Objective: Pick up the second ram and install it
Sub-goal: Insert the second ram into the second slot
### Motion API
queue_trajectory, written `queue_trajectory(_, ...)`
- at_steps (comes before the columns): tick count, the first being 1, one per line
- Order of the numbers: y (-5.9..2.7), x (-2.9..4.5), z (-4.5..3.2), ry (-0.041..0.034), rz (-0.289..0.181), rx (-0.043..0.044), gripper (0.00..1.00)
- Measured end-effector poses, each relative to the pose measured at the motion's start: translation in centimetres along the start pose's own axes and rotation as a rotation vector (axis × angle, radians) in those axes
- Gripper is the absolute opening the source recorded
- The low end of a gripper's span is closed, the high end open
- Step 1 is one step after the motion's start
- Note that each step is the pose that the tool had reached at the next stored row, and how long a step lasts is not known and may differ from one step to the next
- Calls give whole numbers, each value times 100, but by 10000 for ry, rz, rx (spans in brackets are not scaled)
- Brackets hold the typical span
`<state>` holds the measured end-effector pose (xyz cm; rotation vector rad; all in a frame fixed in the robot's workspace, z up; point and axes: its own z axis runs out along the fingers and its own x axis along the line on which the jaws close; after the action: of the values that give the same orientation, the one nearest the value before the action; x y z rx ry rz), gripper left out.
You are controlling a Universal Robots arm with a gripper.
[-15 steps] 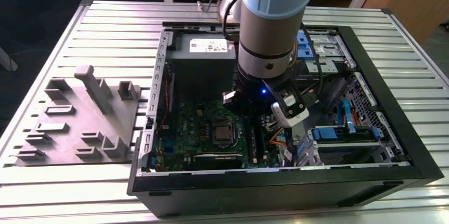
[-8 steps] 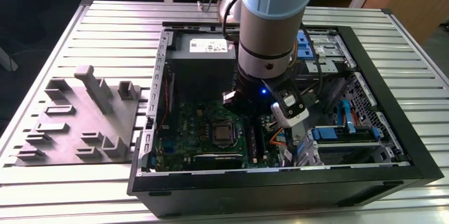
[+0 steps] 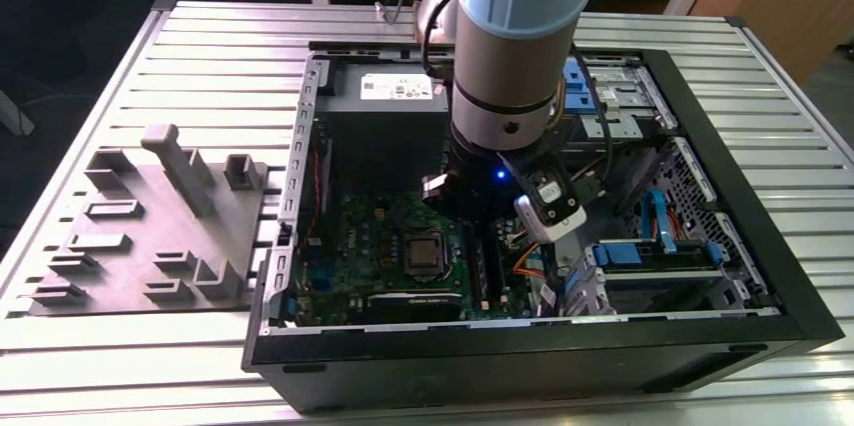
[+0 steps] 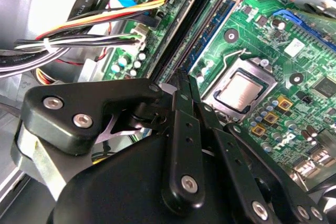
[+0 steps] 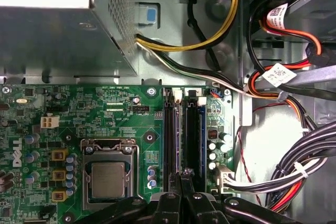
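Note:
My gripper (image 5: 181, 174) (image 4: 182, 77) hangs low over the motherboard's memory slots (image 5: 169, 140), inside the open computer case (image 3: 534, 351). Its two black fingers are pressed close together. Between their tips a thin dark stick, the second ram (image 5: 182, 140), shows edge-on. It runs along the slot line between a black slot and the blue slot (image 5: 202, 140). I cannot tell how deep it sits in a slot. In the exterior view the arm's wrist (image 3: 514, 116) stands upright over the case's middle.
The processor socket (image 5: 107, 179) (image 4: 242, 90) lies beside the slots. Bundles of coloured cables (image 5: 294, 171) (image 4: 79, 40) crowd the slots' other side. The metal power supply box (image 5: 52, 35) is beyond the board. A grey parts fixture (image 3: 147, 236) sits on the slatted table at the exterior view's left.

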<state>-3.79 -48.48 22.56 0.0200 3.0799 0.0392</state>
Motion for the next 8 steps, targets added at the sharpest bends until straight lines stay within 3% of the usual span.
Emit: queue_trajectory(8, 0, 0, 8, -2, 29, -2, 11)
